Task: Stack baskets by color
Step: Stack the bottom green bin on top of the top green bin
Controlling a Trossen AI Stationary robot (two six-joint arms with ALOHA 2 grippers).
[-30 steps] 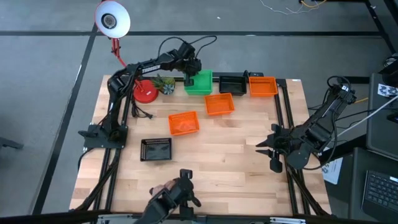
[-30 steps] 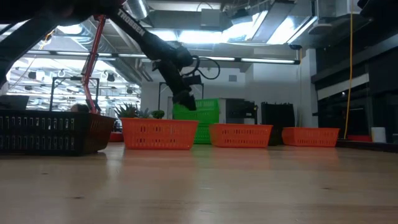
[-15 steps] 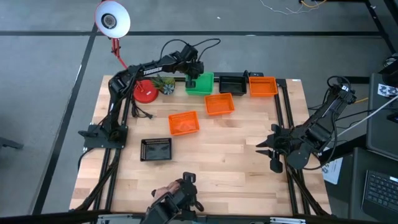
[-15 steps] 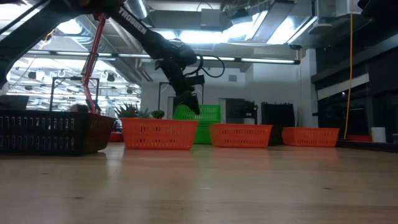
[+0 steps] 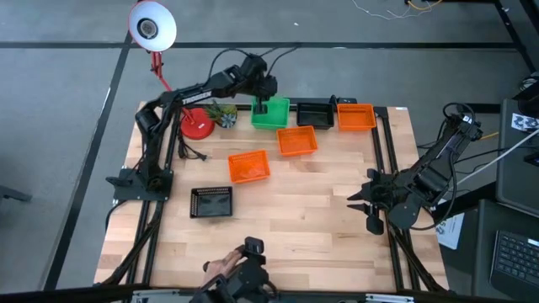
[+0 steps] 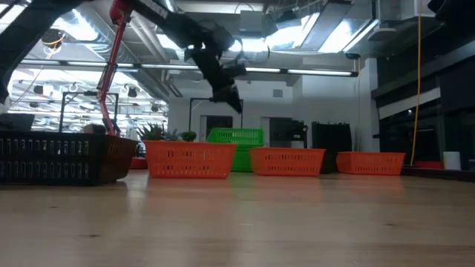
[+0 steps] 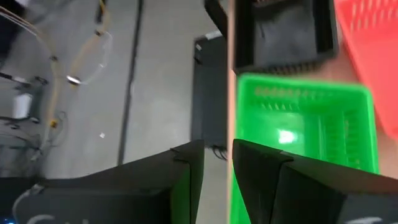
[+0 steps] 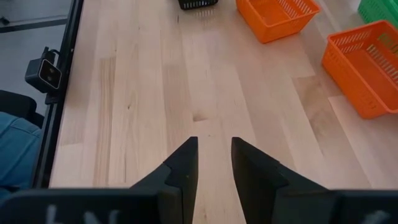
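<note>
Pale wood table point(image 5: 295, 210), grey floor point(image 5: 67, 126), ceiling lights point(image 6: 245, 44)

No legible text, label, brand mark, number or sign appears in any view, except the brand name TROSSEN on my left arm. Pale marks run along the lower edge of both wrist views, just behind each gripper's fingers, but they are cut off and cannot be read as letters.

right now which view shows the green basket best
The high view: most of the green basket shows, with my left gripper covering part of its far side. The left wrist view cuts off its near end, the low view hides it behind an orange basket, and the right wrist view catches one corner.
</note>
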